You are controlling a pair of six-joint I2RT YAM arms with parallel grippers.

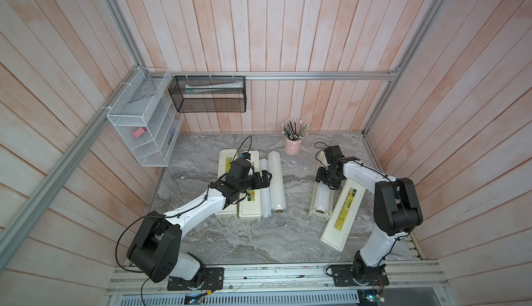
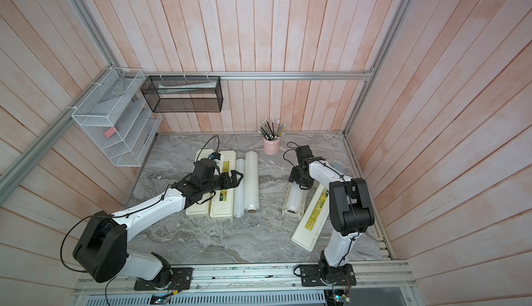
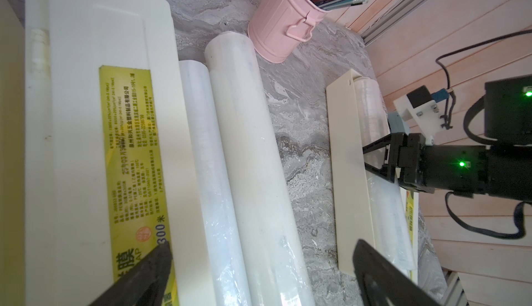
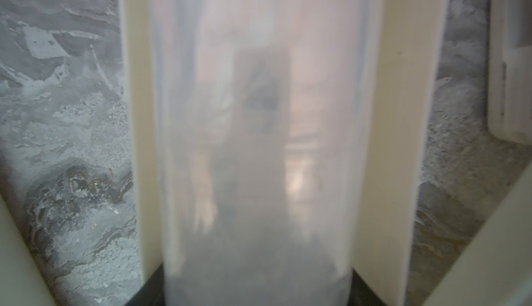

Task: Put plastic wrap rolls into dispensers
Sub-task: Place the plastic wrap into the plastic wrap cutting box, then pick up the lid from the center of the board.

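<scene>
Starting at the front, the lid of the open dispenser is swung out to the side on the worktop, so nothing blocks the way in. One plastic wrap roll sits inside, and the right tool seems to pinch it, I think to seat it. Farther left, the left tool is spread wide above the thin roll and thick roll, likely ready to grab one. They lie beside two closed dispensers.

This is looking like a robotics lab cell dressed as a desk corner: an aluminium frame and plank walls are enclosing a marble-patterned tabletop. Wire organisers are hanging at its far left corner, a pencil cup is standing by its far edge, and two robot arms are sitting bolted along its near edge.
</scene>
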